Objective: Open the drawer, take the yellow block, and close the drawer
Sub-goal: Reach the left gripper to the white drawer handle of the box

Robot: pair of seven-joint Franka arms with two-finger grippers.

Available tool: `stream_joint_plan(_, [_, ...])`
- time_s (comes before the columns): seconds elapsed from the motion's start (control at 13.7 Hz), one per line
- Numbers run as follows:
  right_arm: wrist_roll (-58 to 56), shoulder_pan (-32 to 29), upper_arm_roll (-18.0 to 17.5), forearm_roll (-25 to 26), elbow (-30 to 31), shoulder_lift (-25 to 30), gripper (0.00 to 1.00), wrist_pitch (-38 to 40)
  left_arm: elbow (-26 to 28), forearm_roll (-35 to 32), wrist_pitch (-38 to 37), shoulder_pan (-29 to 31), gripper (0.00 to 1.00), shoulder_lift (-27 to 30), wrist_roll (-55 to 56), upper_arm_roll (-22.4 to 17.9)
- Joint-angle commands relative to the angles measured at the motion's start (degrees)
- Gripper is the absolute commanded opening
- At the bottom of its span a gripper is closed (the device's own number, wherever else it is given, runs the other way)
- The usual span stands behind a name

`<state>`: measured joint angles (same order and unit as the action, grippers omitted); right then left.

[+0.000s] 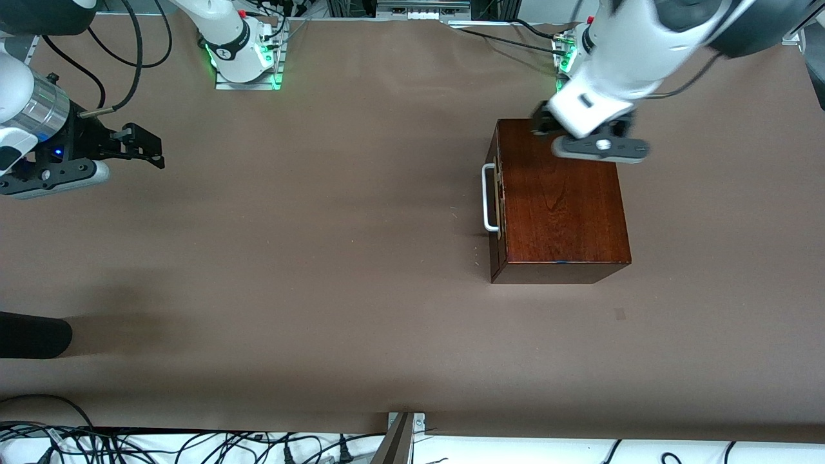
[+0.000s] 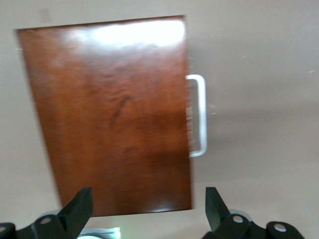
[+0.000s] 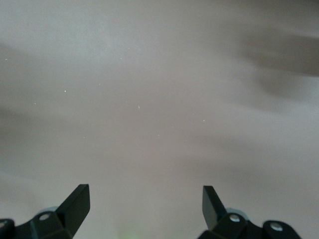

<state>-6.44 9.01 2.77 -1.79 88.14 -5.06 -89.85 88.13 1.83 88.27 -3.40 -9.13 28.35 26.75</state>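
Note:
The glossy reddish-brown box (image 1: 561,206) stands toward the left arm's end of the table. Its drawer is shut, and the white U-shaped handle (image 1: 490,196) faces the right arm's end. My left gripper (image 1: 544,125) hangs open and empty over the box's end nearest the arm bases. In the left wrist view its open gripper (image 2: 149,199) looks down on the box top (image 2: 114,114) and the handle (image 2: 198,114). My right gripper (image 1: 145,145) waits open and empty over bare cloth at the right arm's end; its wrist view (image 3: 145,199) shows only cloth. The yellow block is hidden.
A brown cloth (image 1: 322,258) covers the table. A dark object (image 1: 32,335) lies at the right arm's end, nearer the front camera. The arm bases (image 1: 245,58) stand along the table's edge. Cables (image 1: 193,444) run along the near edge.

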Motion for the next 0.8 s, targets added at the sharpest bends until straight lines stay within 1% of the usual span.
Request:
stream_joint_plan(0.0, [0.73, 0.04, -0.13, 0.39, 0.54, 0.67, 1.0, -0.59, -11.39, -1.47, -1.09, -4.84, 1.0, -12.38, 8.36, 0.58])
stream_joint_plan(0.07, [0.73, 0.04, -0.13, 0.39, 0.54, 0.67, 1.0, -0.59, -11.75, -2.87, 1.18, -7.12, 1.0, -13.79, 10.13, 0.5])
stream_joint_plan(0.22, [0.73, 0.04, -0.04, 0.39, 0.54, 0.67, 1.0, -0.68, -11.31, -7.87, 4.7, -10.9, 1.0, -15.99, 15.39, 0.49])
stream_joint_plan(0.44, [0.73, -0.05, 0.04, 0.3, 0.45, 0.58, 1.0, -0.95, -11.05, -13.85, 5.51, -16.01, 1.0, -21.18, 21.46, 0.41])
stream_joint_plan(0.59, [0.73, -0.05, 0.13, 0.3, 0.45, 0.49, 1.0, -0.95, -8.17, -15.44, 6.47, -16.37, 1.0, -22.77, 23.06, 0.32])
stream_joint_plan(0.73, [0.73, -0.05, 0.13, 0.21, 0.45, 0.58, 1.0, -0.86, -2.38, -17.81, 9.18, -16.28, 1.0, -22.25, 23.15, 0.23])
